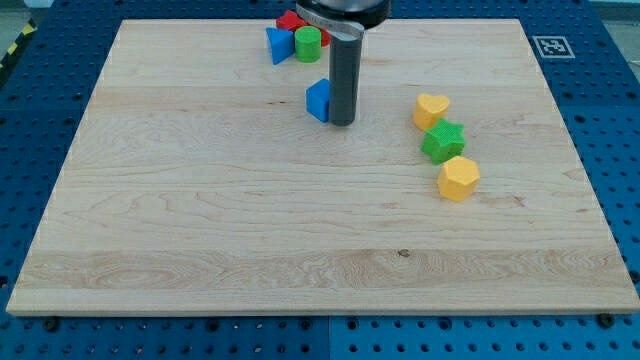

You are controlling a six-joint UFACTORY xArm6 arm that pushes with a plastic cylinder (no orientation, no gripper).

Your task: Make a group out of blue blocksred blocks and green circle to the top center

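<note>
My tip (342,122) rests on the board just right of a blue block (318,100), touching or nearly touching it. At the view's top centre a blue triangular block (278,44), a green circle (308,43) and a red block (290,20) sit tightly together. Another red block is mostly hidden behind the rod, right of the green circle. The lone blue block lies below and to the right of this cluster.
At the view's right a yellow heart block (431,108), a green star-like block (443,141) and a yellow hexagonal block (458,178) form a short slanted column. The wooden board (200,220) lies on a blue perforated table.
</note>
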